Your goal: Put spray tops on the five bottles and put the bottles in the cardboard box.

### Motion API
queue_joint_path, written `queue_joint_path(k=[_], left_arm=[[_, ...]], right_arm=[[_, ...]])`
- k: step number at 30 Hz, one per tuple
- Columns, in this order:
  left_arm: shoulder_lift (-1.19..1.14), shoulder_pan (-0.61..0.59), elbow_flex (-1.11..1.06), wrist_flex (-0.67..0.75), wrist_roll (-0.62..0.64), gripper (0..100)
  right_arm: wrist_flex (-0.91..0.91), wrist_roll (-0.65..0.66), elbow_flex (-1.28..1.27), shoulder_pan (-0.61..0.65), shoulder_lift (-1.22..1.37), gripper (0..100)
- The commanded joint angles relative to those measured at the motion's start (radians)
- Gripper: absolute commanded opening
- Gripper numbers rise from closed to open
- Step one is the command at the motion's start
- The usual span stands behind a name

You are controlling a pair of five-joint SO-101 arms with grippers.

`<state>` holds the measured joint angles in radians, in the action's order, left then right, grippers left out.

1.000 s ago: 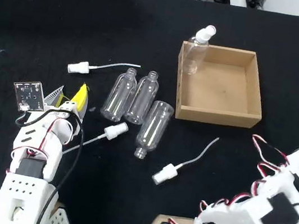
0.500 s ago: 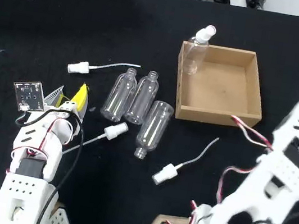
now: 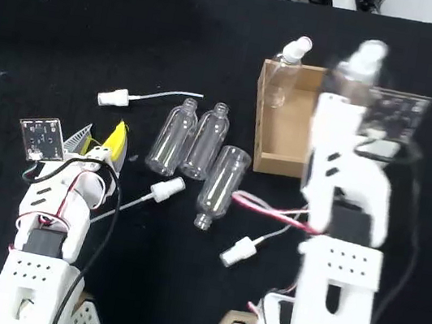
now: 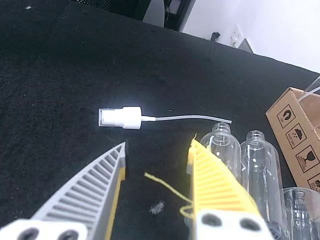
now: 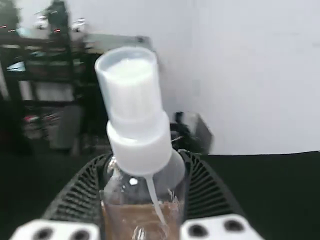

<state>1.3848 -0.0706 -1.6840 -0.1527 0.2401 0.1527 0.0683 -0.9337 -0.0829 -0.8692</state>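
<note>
My right gripper [image 3: 351, 78] hangs above the cardboard box [image 3: 282, 140], shut on a clear bottle [image 5: 142, 150] that carries a white spray top [image 3: 366, 53]. Another capped bottle [image 3: 282, 75] leans in the box's far left corner. Left of the box lie three bare bottles [image 3: 172, 135] [image 3: 207, 138] [image 3: 223, 182]. Three loose spray tops [image 3: 115, 97] [image 3: 164, 190] [image 3: 239, 252] lie around them. At the front left my left gripper [image 3: 101, 138] stands open with nothing in it. Its fingers point at one spray top [image 4: 120, 118], a short way from it.
A small circuit board [image 3: 41, 138] sits on the left arm's wrist. The right arm's tall white body [image 3: 341, 231] stands in front of the box and covers much of it. Black cloth covers the table, with open room at the far left.
The right arm has swung from the table's front right corner up and leftward to above the box, carrying the capped bottle. The left arm has not moved.
</note>
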Motion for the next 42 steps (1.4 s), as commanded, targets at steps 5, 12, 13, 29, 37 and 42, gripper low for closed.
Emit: queue_joint_path(k=[5,12,13,29,37,42], left_arm=[[0.011,0.013,-0.022,0.023,0.0,20],[0.011,0.013,-0.022,0.023,0.0,20],[0.011,0.013,-0.022,0.023,0.0,20],[0.009,0.079,-0.022,0.023,-0.002,20],[0.009,0.081,-0.022,0.021,-0.002,20],[0.009,0.087,-0.022,0.021,-0.002,20]], right_arm=[[-0.196,-0.161,-0.021,0.097,0.124,1.1],[-0.199,-0.233,-0.018,0.02,0.36,1.1],[-0.199,-0.25,-0.016,0.014,0.378,1.1],[-0.199,-0.333,-0.047,0.086,0.437,1.1],[-0.199,-0.333,-0.048,0.086,0.438,1.1],[-0.199,-0.333,-0.048,0.086,0.438,1.1]])
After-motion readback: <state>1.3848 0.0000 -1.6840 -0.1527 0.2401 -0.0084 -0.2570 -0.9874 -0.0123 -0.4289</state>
